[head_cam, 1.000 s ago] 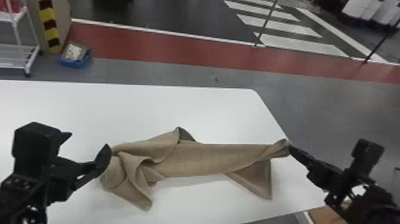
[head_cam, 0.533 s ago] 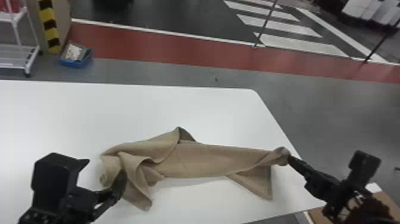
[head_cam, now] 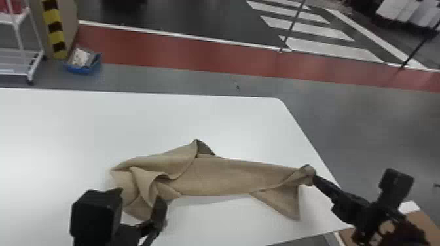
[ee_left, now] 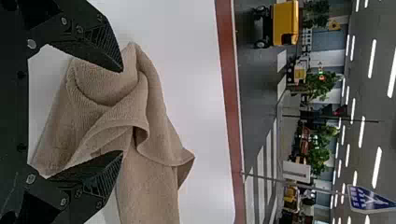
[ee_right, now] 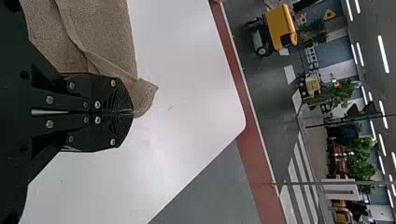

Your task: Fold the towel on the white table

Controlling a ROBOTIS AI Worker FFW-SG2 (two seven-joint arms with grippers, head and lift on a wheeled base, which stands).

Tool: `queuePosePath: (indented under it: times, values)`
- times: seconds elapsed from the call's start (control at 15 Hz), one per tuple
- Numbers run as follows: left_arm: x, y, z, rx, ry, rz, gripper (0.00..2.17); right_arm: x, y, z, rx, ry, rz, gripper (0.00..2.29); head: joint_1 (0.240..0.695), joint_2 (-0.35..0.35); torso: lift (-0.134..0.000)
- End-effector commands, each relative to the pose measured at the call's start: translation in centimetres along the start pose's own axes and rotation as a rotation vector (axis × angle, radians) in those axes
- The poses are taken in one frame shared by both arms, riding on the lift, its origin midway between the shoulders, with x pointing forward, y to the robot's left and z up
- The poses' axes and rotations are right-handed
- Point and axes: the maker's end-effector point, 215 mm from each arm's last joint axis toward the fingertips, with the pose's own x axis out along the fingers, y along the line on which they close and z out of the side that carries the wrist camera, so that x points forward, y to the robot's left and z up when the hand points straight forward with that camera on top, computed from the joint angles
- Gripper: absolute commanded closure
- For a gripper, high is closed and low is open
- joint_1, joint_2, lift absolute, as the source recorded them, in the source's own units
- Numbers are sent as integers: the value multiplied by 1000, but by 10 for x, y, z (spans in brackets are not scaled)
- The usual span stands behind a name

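The tan towel (head_cam: 209, 176) lies crumpled across the white table (head_cam: 163, 117), bunched at its left end and drawn out narrow toward the right. At the bunched end stands my left gripper (head_cam: 140, 199); in the left wrist view that gripper (ee_left: 122, 112) is open, with towel folds (ee_left: 112, 116) between and beyond its fingers. My right gripper (head_cam: 314, 180) is at the towel's right end. In the right wrist view the right gripper (ee_right: 133, 112) is shut on a towel corner (ee_right: 145, 95), its fingers pressed together. A loose flap (head_cam: 281, 201) hangs toward the table's near edge.
The table's right edge (head_cam: 307, 140) runs just beyond the towel's right end. A brown box (head_cam: 422, 225) is at the lower right, beside the right arm. On the floor behind the table are a blue bin (head_cam: 83, 67) and a white rack (head_cam: 19, 49).
My left gripper has moved right and nearer the robot, over the towel's bunched end. The right gripper has shifted slightly left and down, and the towel's right end has bunched a little.
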Motion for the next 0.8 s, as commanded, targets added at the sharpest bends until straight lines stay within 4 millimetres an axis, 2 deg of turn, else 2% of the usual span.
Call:
queuePosePath:
  times: [0.0,0.27,0.53,0.73]
  values:
    - [-4,-29,-11,-14,10,-50,333,-2,0,-4,0,6,-2,1774,695,-350,-120]
    - [0,-62,-48,11,72,-94,333,-5,-4,-3,-5,4,-10,1774,695,-350,-120]
    - [18,-68,-63,64,55,-67,333,-5,-4,-2,-8,2,-10,1774,695,-350,-120]
    - [22,-73,-73,74,71,-73,333,-2,-1,0,-9,0,-5,1774,695,-350,-120]
